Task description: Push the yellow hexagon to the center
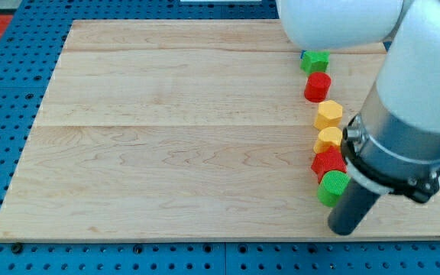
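Observation:
A yellow hexagon [328, 114] lies near the board's right side, in a column of blocks. Below it is a second yellow block [329, 140], partly hidden by the arm, its shape unclear. Under that come a red block [327, 163] and a green cylinder [331, 188]. Above the hexagon are a red cylinder [318, 86] and a green block [315, 61]. My tip [345, 230] rests on the board just below and right of the green cylinder, well below the yellow hexagon.
The wooden board [182, 137] lies on a blue pegboard table [6, 92]. The large white and grey arm [418, 99] covers the board's right edge and top right corner.

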